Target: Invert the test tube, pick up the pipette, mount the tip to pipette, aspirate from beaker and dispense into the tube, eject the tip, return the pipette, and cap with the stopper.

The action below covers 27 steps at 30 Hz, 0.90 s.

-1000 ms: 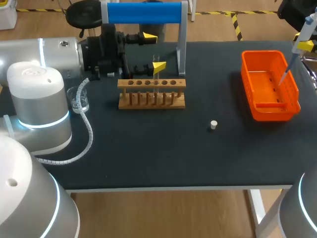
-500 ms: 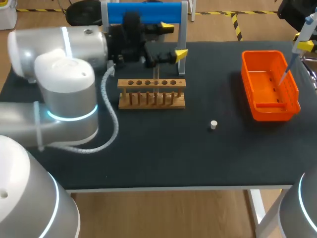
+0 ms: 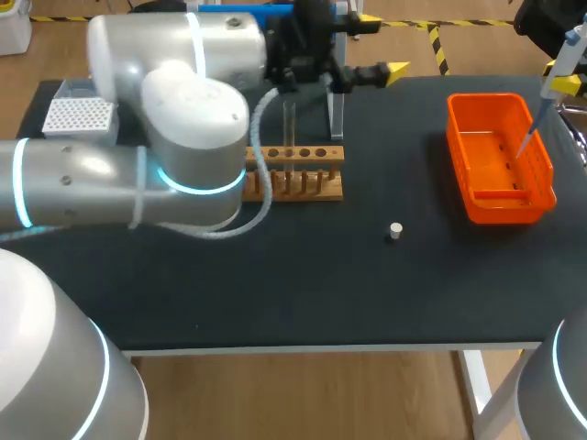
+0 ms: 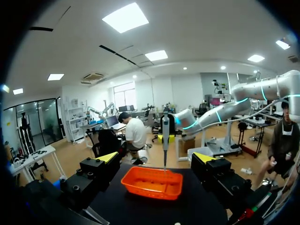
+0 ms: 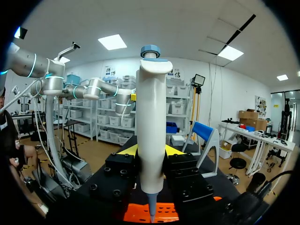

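Rack is bare wood. Orange bin glossy plastic, pipette smooth white plastic. Table matt black

- The bench is showing matte black.
- The tray is glowing bright orange.
- The pipette is showing white, its cap blue.
- The left gripper is showing black, yellow-tipped.
- The rack is looking pale brown, the stopper white.

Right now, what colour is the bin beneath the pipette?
The bin is orange, clearest in the head view.
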Each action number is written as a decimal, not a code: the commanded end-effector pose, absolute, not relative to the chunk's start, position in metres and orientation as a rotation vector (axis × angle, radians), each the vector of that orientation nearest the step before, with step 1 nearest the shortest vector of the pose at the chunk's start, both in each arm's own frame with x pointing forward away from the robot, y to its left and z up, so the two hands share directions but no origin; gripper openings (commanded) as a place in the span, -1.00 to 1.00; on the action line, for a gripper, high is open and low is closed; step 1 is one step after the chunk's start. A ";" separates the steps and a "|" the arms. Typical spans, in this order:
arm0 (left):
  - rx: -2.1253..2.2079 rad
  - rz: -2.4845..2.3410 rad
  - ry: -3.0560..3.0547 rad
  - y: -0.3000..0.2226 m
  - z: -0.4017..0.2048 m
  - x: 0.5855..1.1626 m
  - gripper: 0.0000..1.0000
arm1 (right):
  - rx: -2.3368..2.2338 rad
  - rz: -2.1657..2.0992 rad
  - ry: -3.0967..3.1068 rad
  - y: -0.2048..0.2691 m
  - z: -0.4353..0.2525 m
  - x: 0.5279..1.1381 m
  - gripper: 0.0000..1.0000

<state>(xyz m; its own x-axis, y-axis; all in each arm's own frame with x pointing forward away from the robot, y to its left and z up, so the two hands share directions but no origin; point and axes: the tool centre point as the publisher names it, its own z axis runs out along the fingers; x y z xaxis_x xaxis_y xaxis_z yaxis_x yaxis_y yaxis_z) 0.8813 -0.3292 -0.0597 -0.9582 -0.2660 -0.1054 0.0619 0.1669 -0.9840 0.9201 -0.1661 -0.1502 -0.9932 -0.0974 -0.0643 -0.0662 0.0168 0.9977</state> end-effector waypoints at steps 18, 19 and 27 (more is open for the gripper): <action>-0.091 -1.877 2.255 -0.417 -0.050 0.903 -1.00 | 0.177 -2.179 -2.228 -0.166 -0.150 0.919 -1.00; -0.091 -1.877 2.255 -0.417 -0.050 0.903 -1.00 | 0.177 -2.179 -2.228 -0.166 -0.150 0.919 -1.00; -0.091 -1.877 2.255 -0.417 -0.050 0.903 -1.00 | 0.177 -2.179 -2.228 -0.166 -0.150 0.919 -1.00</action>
